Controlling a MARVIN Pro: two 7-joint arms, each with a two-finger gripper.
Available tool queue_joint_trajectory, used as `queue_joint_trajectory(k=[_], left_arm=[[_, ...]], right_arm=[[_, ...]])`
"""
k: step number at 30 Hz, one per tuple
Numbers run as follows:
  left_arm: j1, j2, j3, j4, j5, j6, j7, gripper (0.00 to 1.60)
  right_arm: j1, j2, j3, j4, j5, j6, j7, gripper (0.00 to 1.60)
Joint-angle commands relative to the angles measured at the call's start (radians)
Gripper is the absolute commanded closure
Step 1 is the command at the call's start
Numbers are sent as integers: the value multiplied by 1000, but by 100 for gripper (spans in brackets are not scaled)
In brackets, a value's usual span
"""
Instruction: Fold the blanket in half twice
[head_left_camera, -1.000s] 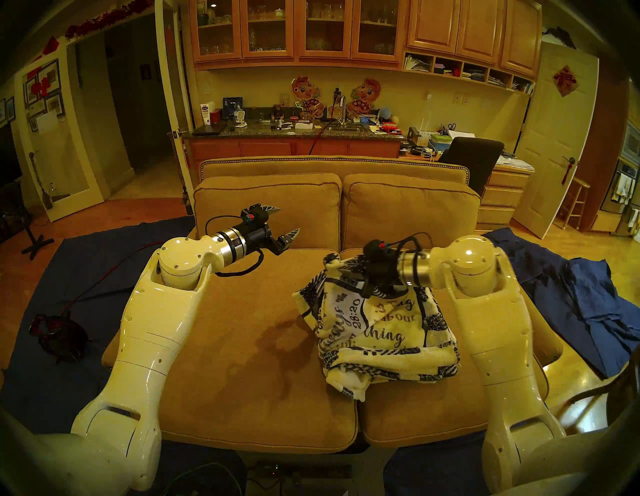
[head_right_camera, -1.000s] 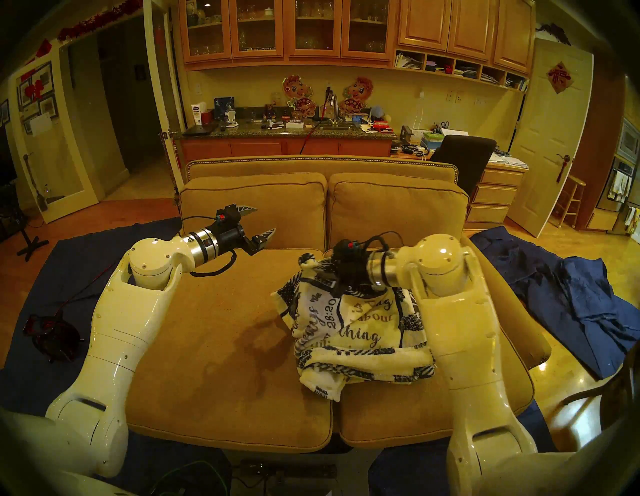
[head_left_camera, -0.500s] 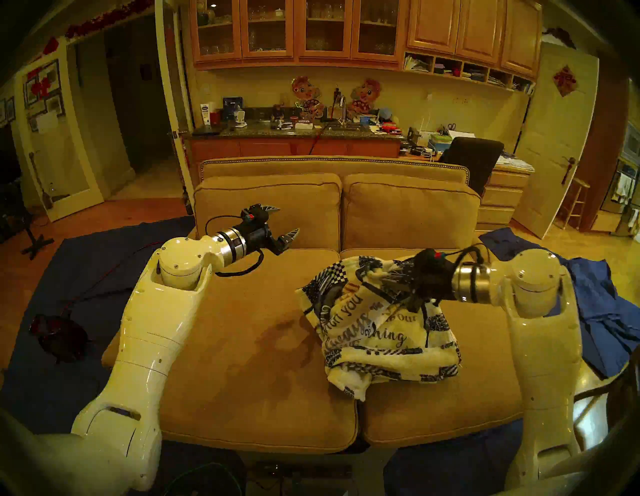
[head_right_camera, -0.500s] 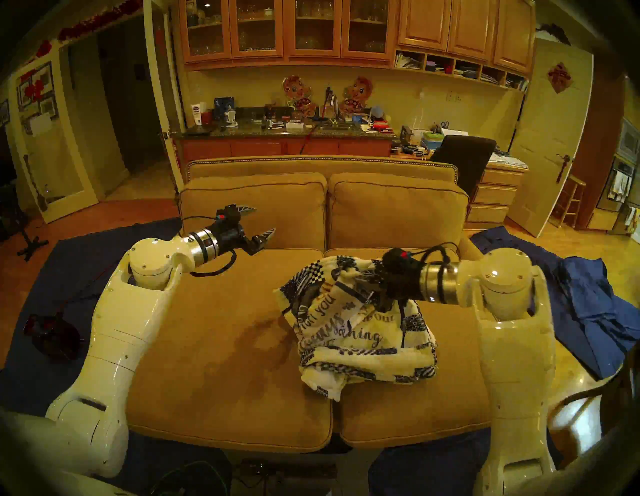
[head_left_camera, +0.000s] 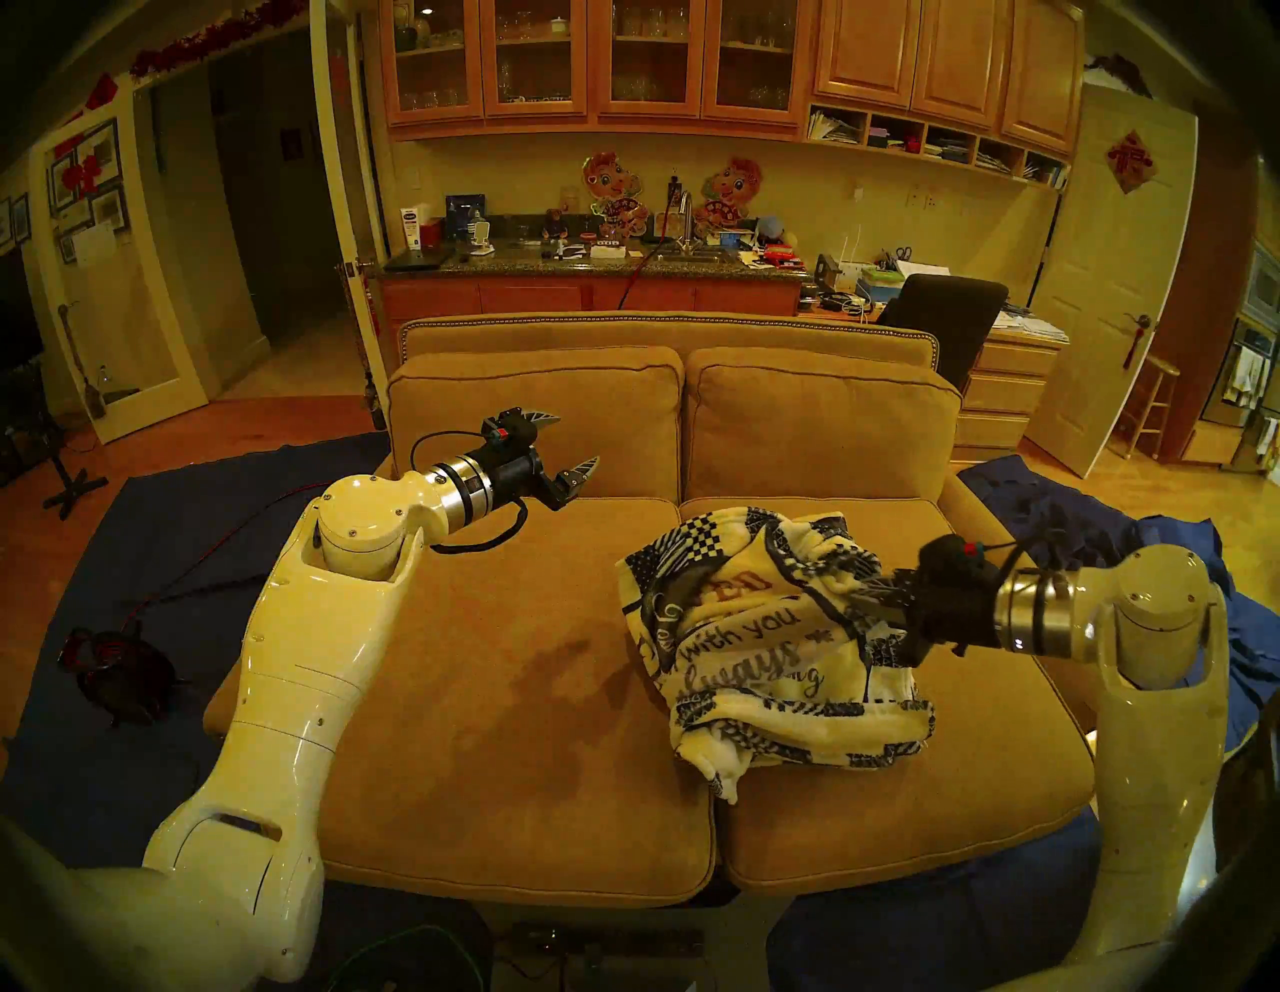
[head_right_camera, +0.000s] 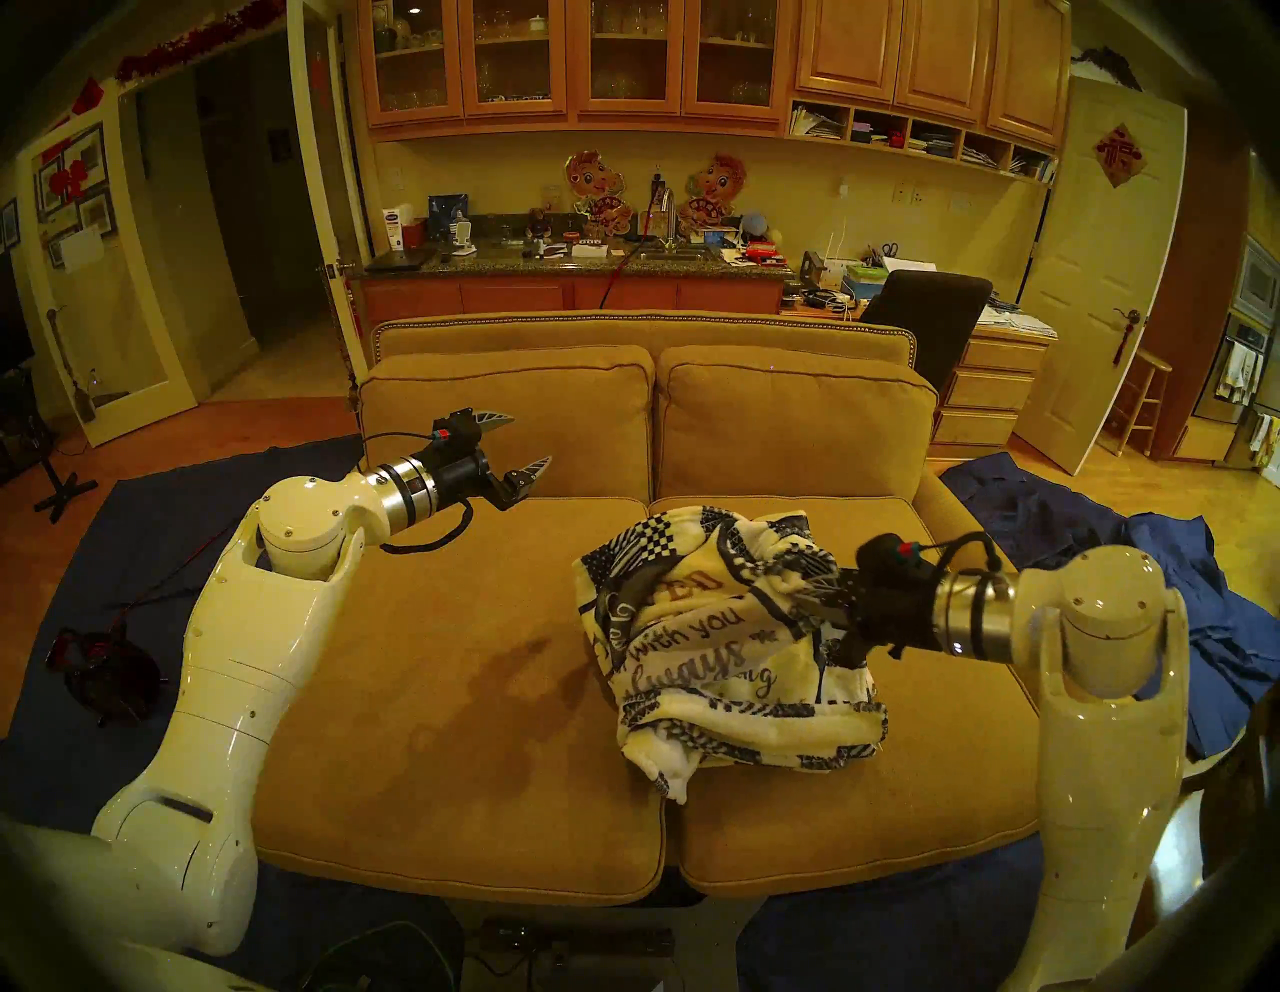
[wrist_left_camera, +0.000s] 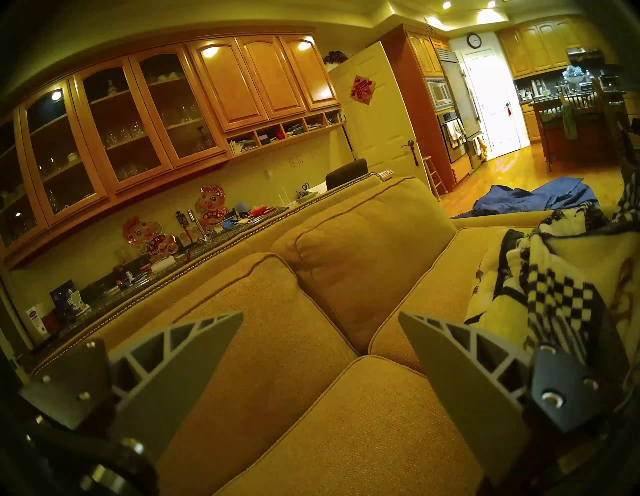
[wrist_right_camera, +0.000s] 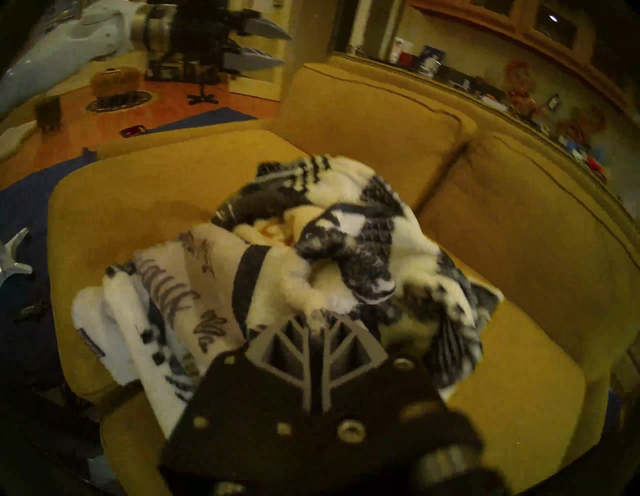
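The blanket (head_left_camera: 755, 644) (head_right_camera: 713, 644) is a cream-and-navy fleece throw with script text and a checkered border, lying bunched on the right seat cushion of the sofa. My right gripper (head_left_camera: 855, 594) (head_right_camera: 807, 597) is shut on a fold of the blanket at the heap's right side and holds it lifted off the cushion; the right wrist view shows the closed fingers (wrist_right_camera: 298, 341) pinching the blanket (wrist_right_camera: 284, 263). My left gripper (head_left_camera: 564, 443) (head_right_camera: 519, 443) hovers open over the back of the left cushion, holding nothing; in the left wrist view (wrist_left_camera: 320, 318) the blanket (wrist_left_camera: 554, 277) lies off to the right.
The tan two-seat sofa (head_left_camera: 485, 693) has back cushions (head_left_camera: 540, 415) right behind both grippers. Dark blue cloths (head_left_camera: 1177, 609) lie on the floor to the right and under the sofa on the left (head_left_camera: 138, 540). A red-and-black cable bundle (head_left_camera: 114, 665) lies at the left.
My right arm has swung out to the right, dragging the gripped fold across the heap so more of the printed face shows. The left arm has stayed still.
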Motion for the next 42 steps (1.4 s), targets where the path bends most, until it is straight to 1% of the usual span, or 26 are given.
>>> queue_joint_trajectory(k=[1, 5, 10, 13, 15, 16, 17, 18, 19, 20, 21, 22, 23, 27, 28, 29, 30, 31, 32, 34, 37, 39, 40, 41, 42], left_arm=[[-13, 1, -3, -9, 0, -3, 1, 0], [-14, 1, -4, -9, 0, -3, 1, 0], [-14, 0, -4, -9, 1, -3, 1, 0], [-14, 0, -4, -9, 1, -3, 0, 0], [-15, 0, -4, -9, 1, -3, 0, 0], [-15, 0, -4, -9, 2, -3, 0, 0], [-15, 0, -4, -9, 2, -3, 0, 0], [-15, 0, -4, -9, 2, -3, 0, 0], [-15, 0, -4, -9, 2, -3, 0, 0], [-15, 0, -4, -9, 2, -3, -1, 0], [-16, 0, -4, -9, 3, -3, -1, 0], [-16, 0, -4, -9, 3, -3, -1, 0], [-16, 0, -4, -9, 3, -3, -1, 0], [-16, 0, -5, -9, 3, -3, -1, 0], [-16, 0, -5, -9, 3, -3, -1, 0], [-16, 0, -5, -9, 3, -3, -1, 0], [-15, 0, -5, -9, 3, -3, -1, 0], [-15, 0, -5, -9, 3, -3, -1, 0], [-15, -1, -5, -9, 3, -3, -2, 0], [-15, -1, -5, -9, 4, -3, -2, 0], [-15, -1, -6, -9, 4, -3, -2, 0], [-15, -1, -6, -9, 4, -3, -2, 0], [-15, -1, -6, -9, 4, -3, -2, 0], [-15, -1, -6, -9, 4, -3, -2, 0], [-15, -1, -6, -9, 4, -3, -2, 0]], right_arm=[[-118, -84, 116, -3, -36, 26, 74, 160], [-173, -149, 107, -4, -53, 12, 81, 160], [-230, -203, 67, -16, -77, -14, 80, 160], [-286, -242, 49, -32, -94, -42, 69, 160], [-293, -259, 40, -21, -119, -60, 72, 160], [-317, -263, 35, -28, -126, -77, 59, 160], [-318, -277, 37, -27, -144, -98, 60, 160], [-340, -278, 35, -36, -141, -110, 47, 160], [-343, -288, 38, -42, -151, -127, 45, 160], [-360, -288, 37, -55, -149, -143, 27, 160], [-374, -284, 39, -68, -139, -153, 10, 151], [-365, -293, 49, -71, -148, -167, 14, 113], [-368, -286, 56, -82, -142, -173, 5, 107], [-344, -263, 107, -109, -129, -163, 23, 83], [-338, -257, 120, -114, -125, -158, 27, 83], [-332, -249, 136, -122, -125, -155, 28, 46], [-325, -245, 152, -127, -116, -151, 33, 24], [-310, -248, 172, -136, -98, -146, 35, 24], [-301, -247, 185, -146, -88, -147, 35, 1], [-264, -261, 203, -165, -43, -150, 32, 0], [-228, -266, 195, -180, -5, -140, 39, 0], [-201, -275, 177, -180, 14, -139, 30, 0], [-202, -268, 158, -177, 28, -130, 19, 0], [-176, -276, 149, -169, 27, -123, 25, 2], [-166, -275, 129, -162, 32, -114, 15, 7]])
